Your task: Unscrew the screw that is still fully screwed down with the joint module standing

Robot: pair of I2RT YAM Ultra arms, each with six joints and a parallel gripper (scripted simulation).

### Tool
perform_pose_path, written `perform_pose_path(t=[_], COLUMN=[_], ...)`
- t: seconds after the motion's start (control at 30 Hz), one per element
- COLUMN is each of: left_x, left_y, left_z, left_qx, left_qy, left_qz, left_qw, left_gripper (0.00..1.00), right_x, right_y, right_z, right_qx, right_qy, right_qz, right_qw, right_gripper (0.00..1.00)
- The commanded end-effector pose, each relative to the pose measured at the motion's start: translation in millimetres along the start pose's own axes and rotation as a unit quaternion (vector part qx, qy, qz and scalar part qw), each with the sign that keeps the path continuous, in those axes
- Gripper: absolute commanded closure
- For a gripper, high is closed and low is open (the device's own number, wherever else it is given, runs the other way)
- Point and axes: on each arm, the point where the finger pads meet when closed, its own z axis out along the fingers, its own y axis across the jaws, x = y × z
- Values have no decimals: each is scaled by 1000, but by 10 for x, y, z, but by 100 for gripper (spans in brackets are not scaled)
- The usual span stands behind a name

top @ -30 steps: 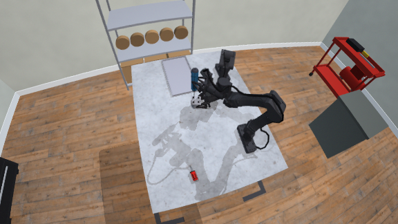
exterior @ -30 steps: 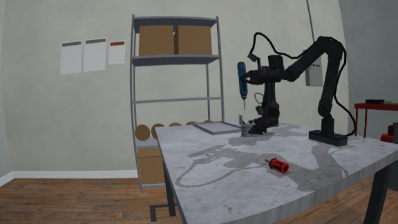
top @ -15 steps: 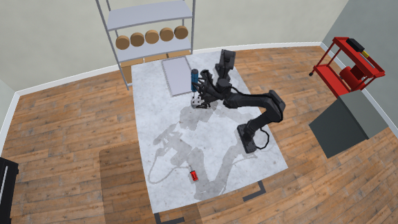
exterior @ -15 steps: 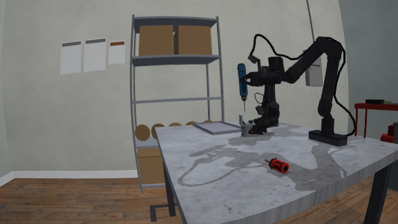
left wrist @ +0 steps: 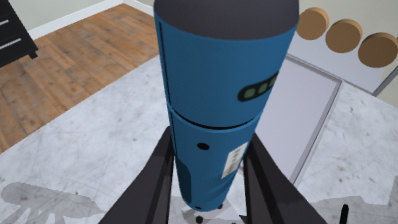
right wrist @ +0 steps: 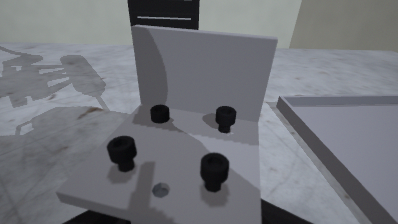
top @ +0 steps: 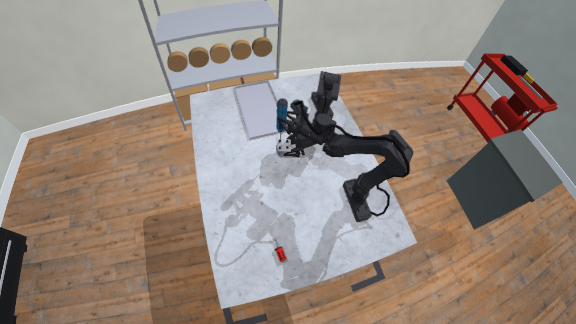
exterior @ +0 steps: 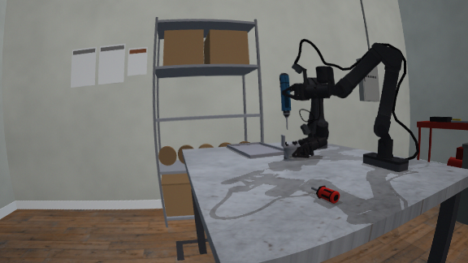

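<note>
Top looks steeply down; exterior (lower, sidelong) shares its tabletop.

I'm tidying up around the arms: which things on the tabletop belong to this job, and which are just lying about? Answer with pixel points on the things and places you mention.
For the job:
- electric screwdriver (top: pixel 282 116) (exterior: pixel 284 97) (left wrist: pixel 212 85)
- joint module (exterior: pixel 288 153)
- bracket (top: pixel 285 145) (right wrist: pixel 202 72)
- four black screws (right wrist: pixel 214 169)

Lying about:
- red screwdriver (top: pixel 281 254) (exterior: pixel 328 195)
- shallow grey tray, apparently (top: pixel 256 111) (exterior: pixel 257 150) (left wrist: pixel 305 117) (right wrist: pixel 350 145)

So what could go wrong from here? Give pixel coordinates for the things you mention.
The electric screwdriver (top: pixel 282 116) (exterior: pixel 288 92) (left wrist: pixel 210 90) hangs with its bit above the bracket (top: pixel 283 145) (exterior: pixel 283 140) (right wrist: pixel 205 72), so it could come down on one of the three raised screws instead of the low one (right wrist: pixel 160 114). That low screw sits close to the bracket's upright wall, so a slightly off or tilted approach might bump the wall.
</note>
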Motion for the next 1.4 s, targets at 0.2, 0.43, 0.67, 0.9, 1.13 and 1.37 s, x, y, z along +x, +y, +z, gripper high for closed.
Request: perform_pose_path(t=[0.2,0.43,0.67,0.9,1.13,1.37], left_x=[-85,-34,-311,-148,-237,22], left_y=[-17,-17,-21,-18,-19,-16], left_z=[-5,6,-21,4,-1,-31], left_qx=[4,4,4,4,5,4], left_qy=[-35,-39,-73,-56,-68,-43], left_qz=[-3,-3,-3,-3,-3,-3], left_qw=[999,999,997,998,998,999], left_gripper=[58,58,58,58,58,58], right_x=[-32,-32,-32,-32,-32,-32], right_y=[11,11,11,11,11,11], right_z=[2,2,2,2,2,2], right_qx=[0,0,0,0,0,0], right_qy=[-3,-3,-3,-3,-3,-3], right_qz=[5,5,5,5,5,5], right_qw=[1000,1000,1000,1000,1000,1000], right_gripper=[41,41,41,41,41,41])
